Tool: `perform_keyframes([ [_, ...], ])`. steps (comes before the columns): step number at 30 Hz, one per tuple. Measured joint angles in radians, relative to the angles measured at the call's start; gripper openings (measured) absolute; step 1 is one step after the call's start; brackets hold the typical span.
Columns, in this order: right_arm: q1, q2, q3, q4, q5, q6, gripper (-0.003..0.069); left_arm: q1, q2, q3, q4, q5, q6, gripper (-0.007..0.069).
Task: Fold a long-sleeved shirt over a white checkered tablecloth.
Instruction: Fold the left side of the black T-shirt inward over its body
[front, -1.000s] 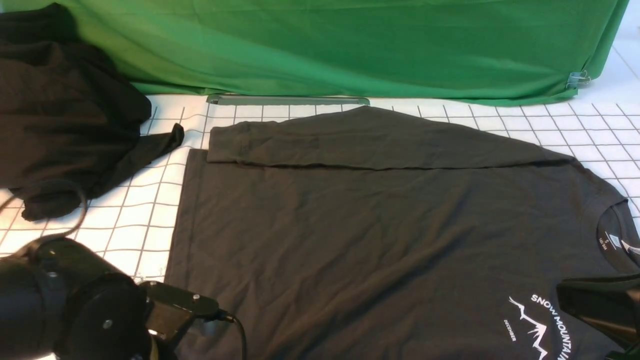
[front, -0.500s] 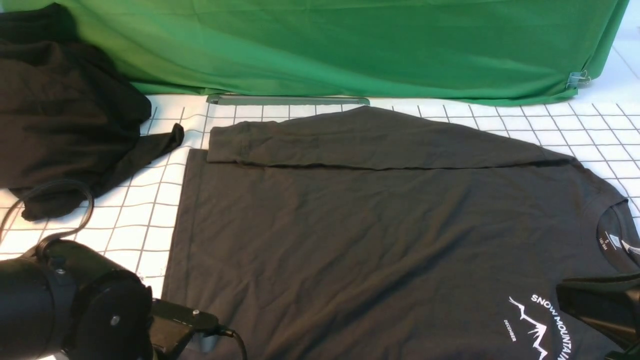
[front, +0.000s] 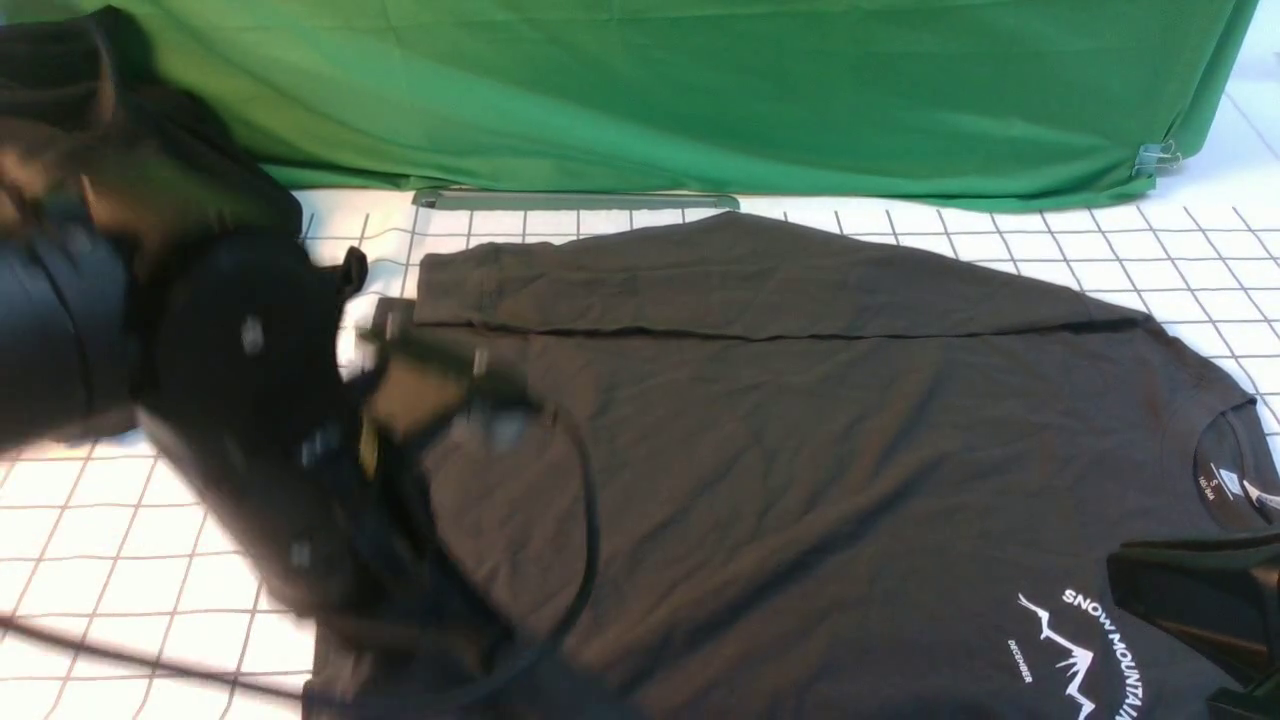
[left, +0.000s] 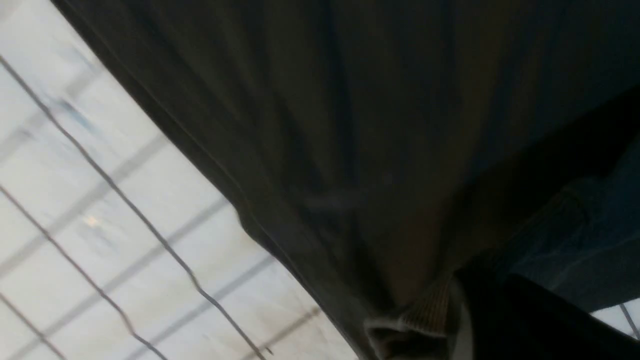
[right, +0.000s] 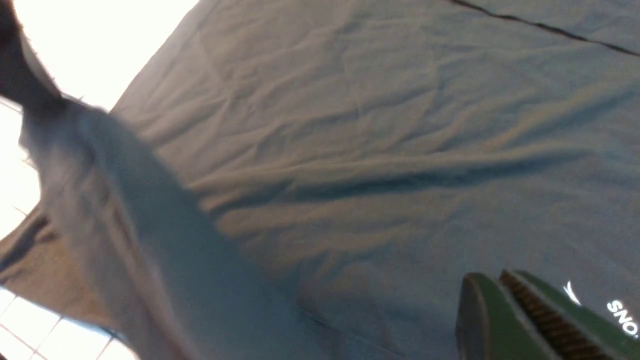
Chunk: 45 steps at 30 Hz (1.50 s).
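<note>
Dark charcoal knit long-sleeved shirt (front: 800, 450) on white checkered tablecloth (front: 1150, 260): far sleeve (front: 700, 280) folded in. Your left hand (left: 465, 335) clamps lifted near cuff (left: 425, 312); right hand (right: 500, 287) closed. Body folds remain.

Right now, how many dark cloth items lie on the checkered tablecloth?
2. The long-sleeved shirt spreads across the middle; a black heap sits far left, partly behind the left arm. Others may be hidden.

Robotics laboratory bench, staged for recording. A plain green cloth (front: 700, 90) backdrop at 12 o'clock, fastened by a binder clip (front: 1157, 157) at 2 o'clock; white checkered tablecloth (front: 1000, 240) over the table; cabled robot arm (front: 230, 420) at 9 o'clock.
</note>
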Motion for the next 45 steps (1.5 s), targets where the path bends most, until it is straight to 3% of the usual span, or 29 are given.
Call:
perform_keyframes([
  [7, 0.0, 0.0, 0.0, 0.0, -0.037, 0.0, 0.0025, 0.097, 0.061, -0.219, 0.06, -0.007, 0.024, 0.0012],
  [19, 0.0, 0.0, 0.0, 0.0, -0.051, 0.009, 0.0037, 0.274, 0.299, -0.259, 0.06, -0.165, 0.06, 0.0013],
  [26, 0.0, 0.023, 0.0, 0.0, 0.101, 0.008, 0.0041, 0.312, 0.393, -0.259, 0.072, -0.189, 0.068, 0.0013],
  [32, 0.0, 0.167, 0.0, 0.017, 0.22, -0.079, 0.005, 0.312, 0.401, -0.26, 0.069, -0.287, 0.075, 0.0013],
  [37, 0.0, 0.323, 0.0, 0.019, 0.228, -0.137, 0.0157, 0.312, 0.402, -0.26, 0.071, -0.3, 0.075, 0.0013],
  [39, 0.0, 0.436, 0.0, 0.006, 0.234, -0.164, 0.0286, 0.312, 0.402, -0.26, 0.074, -0.301, 0.075, 0.0013],
  [41, 0.0, 0.514, 0.0, -0.017, 0.238, -0.164, 0.0351, 0.312, 0.402, -0.26, 0.077, -0.301, 0.075, 0.0013],
  [45, 0.0, 0.624, 0.012, -0.074, 0.174, -0.153, 0.036, 0.312, 0.402, -0.26, 0.082, -0.303, 0.074, 0.0013],
])
